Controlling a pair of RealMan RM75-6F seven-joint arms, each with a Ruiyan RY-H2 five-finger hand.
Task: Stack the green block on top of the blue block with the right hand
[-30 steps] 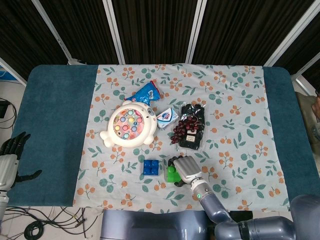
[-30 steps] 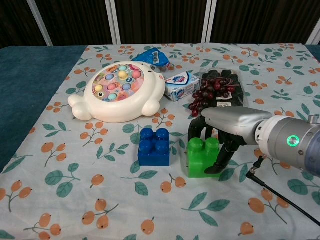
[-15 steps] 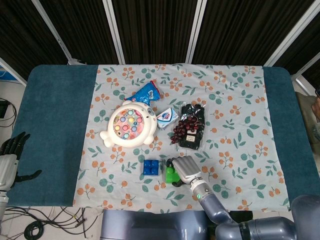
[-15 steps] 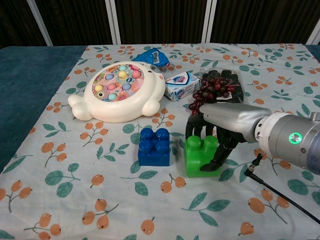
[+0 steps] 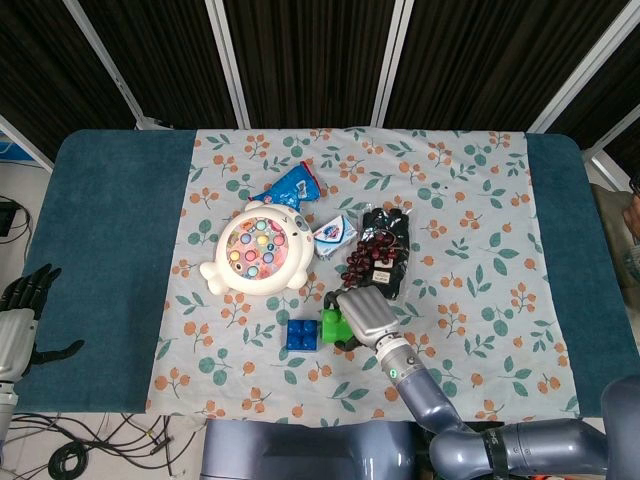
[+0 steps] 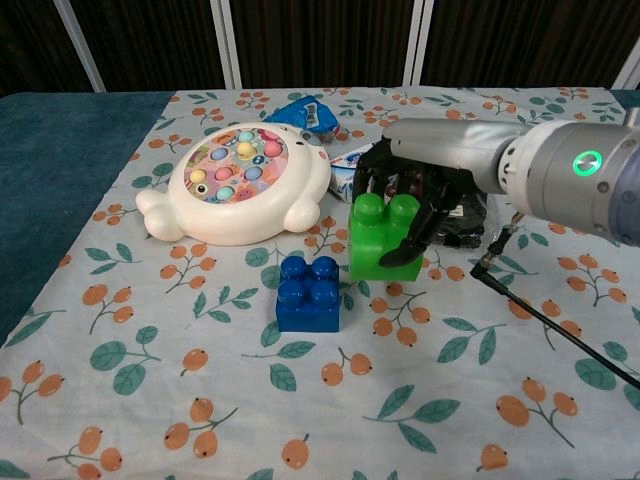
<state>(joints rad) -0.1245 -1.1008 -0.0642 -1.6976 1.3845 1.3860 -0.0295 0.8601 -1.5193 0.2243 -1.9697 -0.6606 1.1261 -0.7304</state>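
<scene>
Chest view: the right hand (image 6: 425, 195) is gripping the green block (image 6: 381, 236), holding it upright, studs up, above the flowered cloth (image 6: 150, 380). The blue block (image 6: 309, 292) is sitting on the cloth just left of and nearer than the green one. The left hand (image 5: 18, 318) is resting open, fingers apart, at the table's far-left edge.
</scene>
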